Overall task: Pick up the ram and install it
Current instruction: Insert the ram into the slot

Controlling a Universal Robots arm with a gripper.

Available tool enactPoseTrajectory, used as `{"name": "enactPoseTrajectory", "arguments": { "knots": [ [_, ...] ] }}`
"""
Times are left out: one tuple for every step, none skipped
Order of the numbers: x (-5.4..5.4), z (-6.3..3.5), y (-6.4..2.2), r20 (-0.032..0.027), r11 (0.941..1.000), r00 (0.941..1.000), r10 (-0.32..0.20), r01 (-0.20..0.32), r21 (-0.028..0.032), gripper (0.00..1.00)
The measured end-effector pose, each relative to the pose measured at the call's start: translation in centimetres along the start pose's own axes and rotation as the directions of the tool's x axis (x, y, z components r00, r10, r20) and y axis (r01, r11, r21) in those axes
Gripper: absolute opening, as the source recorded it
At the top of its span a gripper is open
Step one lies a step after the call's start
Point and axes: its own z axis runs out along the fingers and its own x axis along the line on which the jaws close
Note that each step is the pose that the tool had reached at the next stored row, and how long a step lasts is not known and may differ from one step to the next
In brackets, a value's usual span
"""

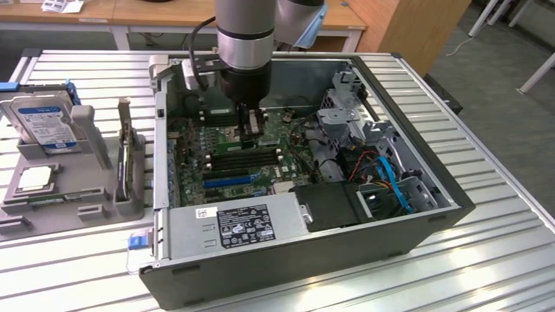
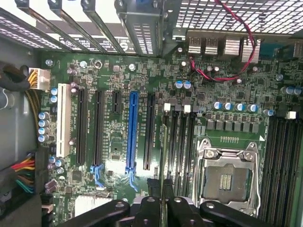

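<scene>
The arm reaches straight down into the open computer case [image 1: 260, 279], which lies on its side across the middle of the slatted metal table [image 1: 494, 260]. The gripper [image 1: 253, 130] hangs just over the motherboard [image 1: 186, 156]. It is around the board's middle, closer to the case's far wall than to the silver power supply [image 1: 234, 224] along the near wall.

From the wrist camera, the two black fingers [image 2: 150, 208] stand close together with a thin green sliver pinched between them. That sliver is the ram [image 2: 161, 201], seen edge-on, so the jaws are closed on it. It is held on its thin edge with its flat faces against the fingers.

As far as I can make out, its long axis runs the same way as the slots on the board. It lies parallel to the long blue slot [image 2: 132, 132] and to the bank of black memory slots [image 2: 182, 146] between that blue slot and the CPU socket [image 2: 227, 177]. The stick lines up near the outer slot of that bank, on the side away from the socket. I can't tell whether it touches a slot, and the fingers hide how far it reaches beyond them.

Outside the case, by the table's edge at the exterior view's left, a grey holder [image 1: 87, 211] carries a blue-labelled hard drive [image 1: 43, 123] standing upright. A square processor chip [image 1: 36, 179] lies flat just in front of the drive.
</scene>
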Motion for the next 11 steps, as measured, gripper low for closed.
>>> {"name": "enactPoseTrajectory", "arguments": {
  "knots": [
    [0.0, -0.02, 0.24, 0.0, 1.0, 1.0, 0.0, 0.0, 0.0014, 0.13],
    [0.0, -0.04, 0.59, -0.0002, 1.0, 1.0, 0.0, 0.0, 0.0042, 0.13],
    [0.0, -0.07, 0.89, -0.0003, 1.0, 1.0, 0.0, 0.0, 0.0064, 0.13],
    [0.0, -0.09, 1.21, -0.0005, 1.0, 1.0, 0.0, 0.0, 0.0082, 0.13],
    [-0.1, -0.11, 1.55, -0.0005, 1.0, 1.0, 0.001, -0.001, 0.0096, 0.13],
    [-0.1, -0.12, 1.62, -0.0005, 0.9999, 1.0, 0.001, -0.001, 0.01, 0.13],
    [-0.1, -0.12, 1.62, -0.0005, 0.9999, 1.0, 0.001, -0.001, 0.0101, 0.13],
    [-0.1, -0.12, 1.62, -0.0006, 0.9999, 1.0, 0.001, -0.001, 0.0101, 0.13],
    [-0.1, -0.11, 1.6, -0.0007, 1.0, 1.0, 0.0, 0.0, 0.007, 0.13],
    [-0.1, -0.11, 1.56, -0.0001, 1.0, 1.0, 0.0, 0.0, -0.0084, 0.13],
    [-0.1, -0.11, 1.54, 0.0004, 0.9998, 1.0, -0.001, 0.001, -0.021, 0.13]
  ]
}}
